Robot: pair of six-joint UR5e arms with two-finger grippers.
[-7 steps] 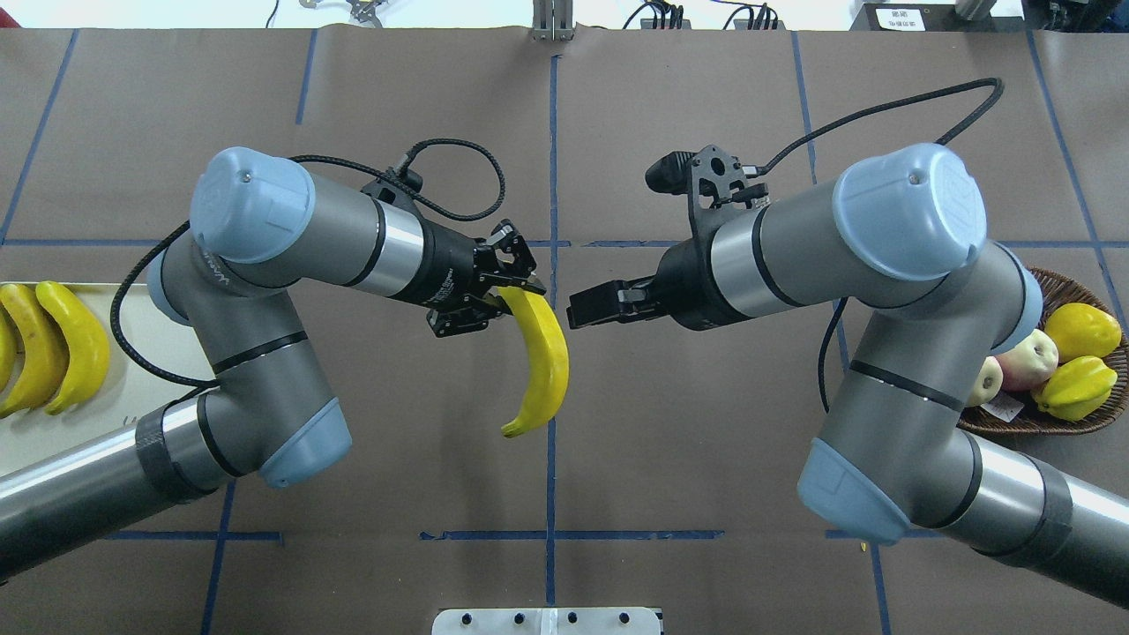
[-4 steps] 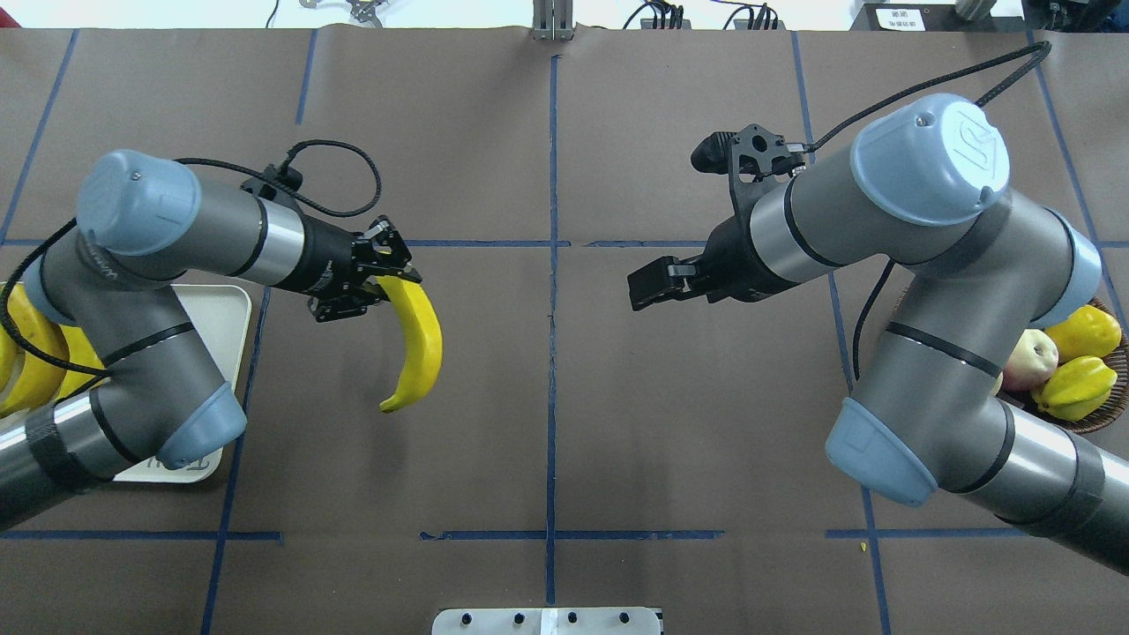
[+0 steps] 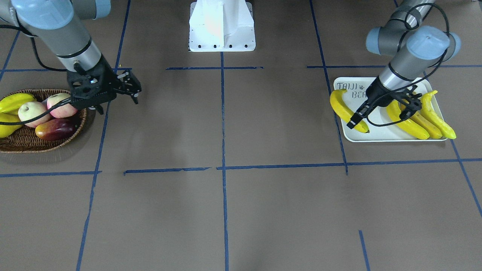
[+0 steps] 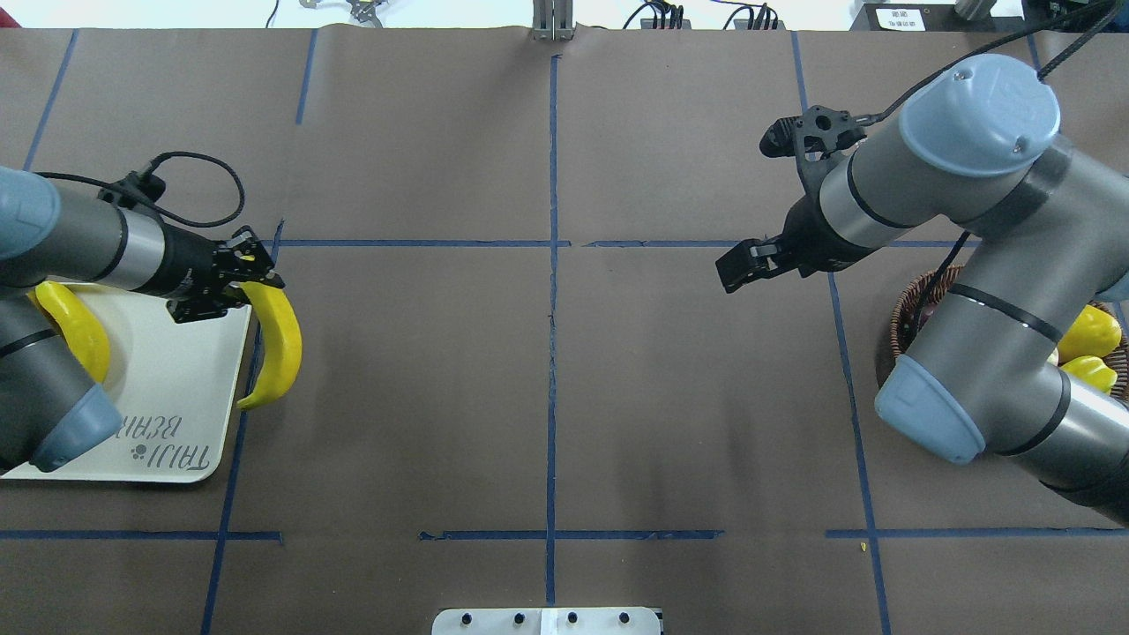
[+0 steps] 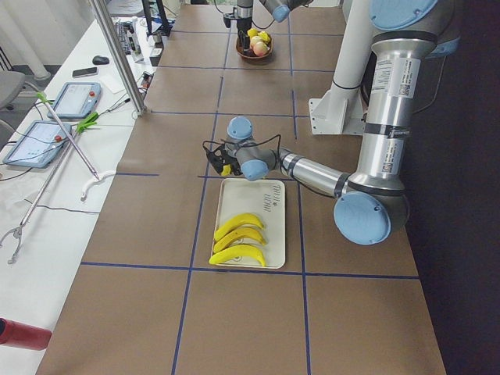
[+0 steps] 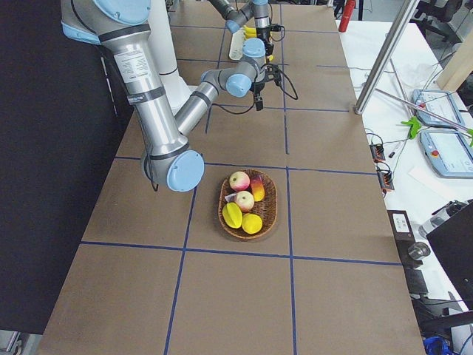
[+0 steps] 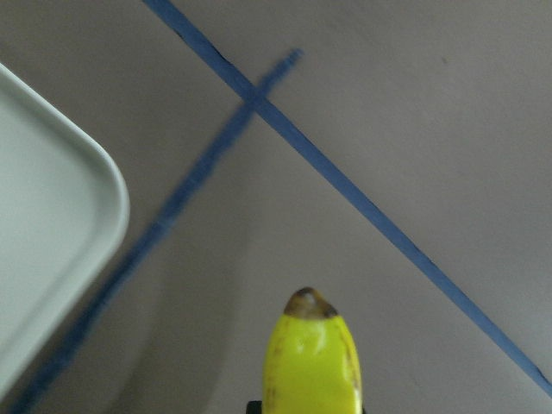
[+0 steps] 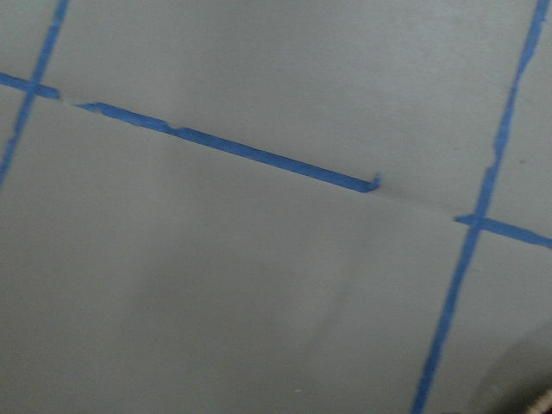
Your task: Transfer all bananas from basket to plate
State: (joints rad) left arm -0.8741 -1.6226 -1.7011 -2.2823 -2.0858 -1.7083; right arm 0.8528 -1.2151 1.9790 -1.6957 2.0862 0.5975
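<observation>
My left gripper (image 4: 250, 284) is shut on the end of a yellow banana (image 4: 279, 342). The banana hangs along the inner edge of the cream plate (image 4: 181, 388), partly over the brown table. The front view shows the same banana (image 3: 343, 108) over the plate's rim (image 3: 376, 139), with three more bananas (image 3: 408, 122) lying side by side further in. My right gripper (image 4: 736, 265) hovers open and holds nothing, just inward of the wicker basket (image 3: 37, 145). The basket holds apples, a mango and other yellow fruit. The left wrist view shows the banana's tip (image 7: 310, 362) beside the plate's corner (image 7: 52, 259).
Blue tape lines (image 4: 552, 309) divide the brown table. The robot's white base (image 3: 222, 26) stands at the table's near-robot edge. My right arm hides most of the basket (image 4: 908, 309) in the overhead view.
The left arm has carried the banana leftward from the table's middle to the plate's edge. The right arm has drawn back to the right, toward the basket.
</observation>
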